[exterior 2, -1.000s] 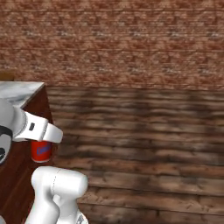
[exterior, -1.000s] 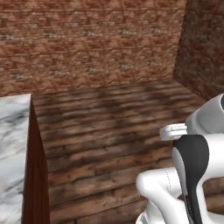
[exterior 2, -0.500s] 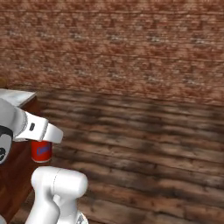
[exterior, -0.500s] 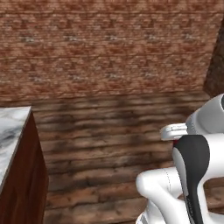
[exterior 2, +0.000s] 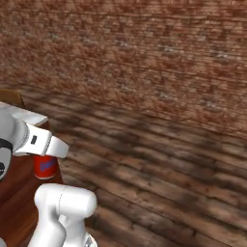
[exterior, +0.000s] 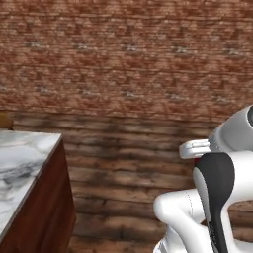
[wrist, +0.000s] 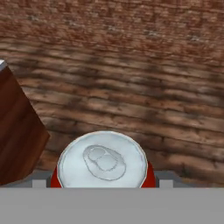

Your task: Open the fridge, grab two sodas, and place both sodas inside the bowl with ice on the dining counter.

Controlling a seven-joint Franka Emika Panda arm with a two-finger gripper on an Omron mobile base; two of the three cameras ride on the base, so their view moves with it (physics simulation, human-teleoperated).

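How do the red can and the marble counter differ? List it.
1. The red can is a small cylinder; the marble counter is a large straight-edged block.
2. Can: silver lid, red sides; counter: white-grey top, reddish-brown base.
3. The gripper holds the can; the counter stands on the floor.
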